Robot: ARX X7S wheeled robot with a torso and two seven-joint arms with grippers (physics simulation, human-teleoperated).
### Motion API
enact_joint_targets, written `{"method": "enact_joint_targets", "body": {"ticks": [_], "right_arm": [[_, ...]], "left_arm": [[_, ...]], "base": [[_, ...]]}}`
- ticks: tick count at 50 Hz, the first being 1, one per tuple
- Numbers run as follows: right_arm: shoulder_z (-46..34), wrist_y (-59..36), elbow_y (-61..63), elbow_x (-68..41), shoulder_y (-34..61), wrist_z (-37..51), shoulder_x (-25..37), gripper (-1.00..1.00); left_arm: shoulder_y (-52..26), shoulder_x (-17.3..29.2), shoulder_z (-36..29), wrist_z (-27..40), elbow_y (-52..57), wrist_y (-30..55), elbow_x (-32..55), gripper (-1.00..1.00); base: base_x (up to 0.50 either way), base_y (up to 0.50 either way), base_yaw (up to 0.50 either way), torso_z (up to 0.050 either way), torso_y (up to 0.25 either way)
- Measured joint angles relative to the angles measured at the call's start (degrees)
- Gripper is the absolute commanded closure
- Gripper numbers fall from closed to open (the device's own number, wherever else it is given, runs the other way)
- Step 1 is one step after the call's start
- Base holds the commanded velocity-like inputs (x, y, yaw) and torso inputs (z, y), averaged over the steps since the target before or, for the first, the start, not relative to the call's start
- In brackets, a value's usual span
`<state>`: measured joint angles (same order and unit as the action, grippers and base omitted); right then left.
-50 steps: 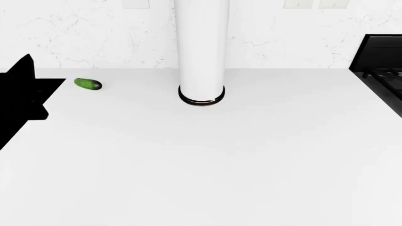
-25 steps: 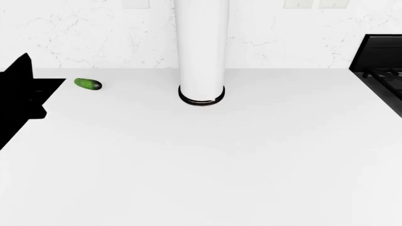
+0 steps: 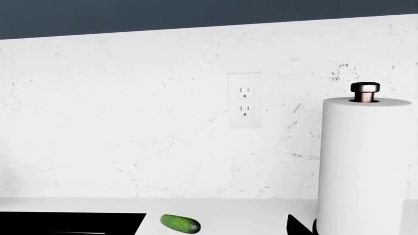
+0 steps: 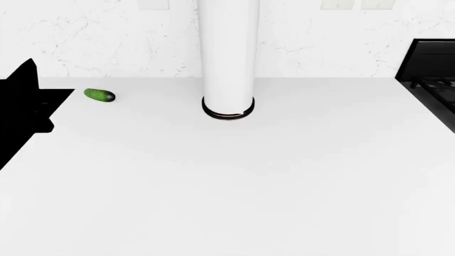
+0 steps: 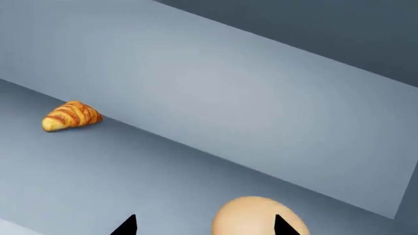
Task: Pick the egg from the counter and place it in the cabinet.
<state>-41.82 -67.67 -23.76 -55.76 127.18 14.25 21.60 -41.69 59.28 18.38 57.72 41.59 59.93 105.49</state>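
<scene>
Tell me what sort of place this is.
Most likely a kitchen, in simulation: a broad white worktop under a marbled white backsplash with a wall outlet, an upright white paper-towel roll, a small green cucumber, and a black gas stove top at the side.

White counter (image 4: pixel 235 181) with a green cucumber (image 4: pixel 99 95) and a paper-towel roll (image 4: pixel 227 58) near the wall.

A tan-brown egg (image 5: pixel 251 216) and a golden, brown-striped croissant (image 5: pixel 71 116) are seen against blue-grey cabinet panels (image 5: pixel 216 98). The counter (image 4: pixel 235 176) is rendered plain white; the cucumber (image 4: pixel 99 95) green; the stove (image 4: pixel 433 69) seemingly black.
</scene>
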Motion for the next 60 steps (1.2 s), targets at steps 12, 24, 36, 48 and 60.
{"method": "enact_joint_targets", "body": {"ticks": [12,24,36,48,60], "right_arm": [[1.0,-2.4,2.8,-2.7,0.4,2.0,1.0,-1.0],[7.4,-9.4,13.0,-11.4,-0.8,11.1,3.3,-1.0],[15.6,-15.1,24.1,-26.8,-4.7,24.4,5.1,-1.0],[19.3,-15.4,31.5,-38.5,-8.2,33.5,6.7,-1.0],[20.8,-13.2,38.2,-45.6,-12.9,38.9,8.1,-1.0]], "left_arm": [[-0.1,-0.1,-0.3,-0.3,-0.1,-0.1,-0.4,-1.0],[-0.2,-0.1,-0.6,-0.4,-0.2,-0.4,-0.6,-1.0],[-0.6,-0.4,-1.2,-0.6,-0.2,-0.6,-0.9,-1.0],[-0.9,-1.0,-2.2,-1.0,-0.3,-0.7,-1.8,-1.0],[-1.4,-1.5,-3.3,-1.5,-0.4,-0.7,-2.7,-1.0]], "base": [[0.0,0.0,0.0,0.0,0.0],[0.0,0.0,0.0,0.0,0.0],[0.0,0.0,0.0,0.0,0.0],[0.0,0.0,0.0,0.0,0.0],[0.0,0.0,0.0,0.0,0.0]]}}
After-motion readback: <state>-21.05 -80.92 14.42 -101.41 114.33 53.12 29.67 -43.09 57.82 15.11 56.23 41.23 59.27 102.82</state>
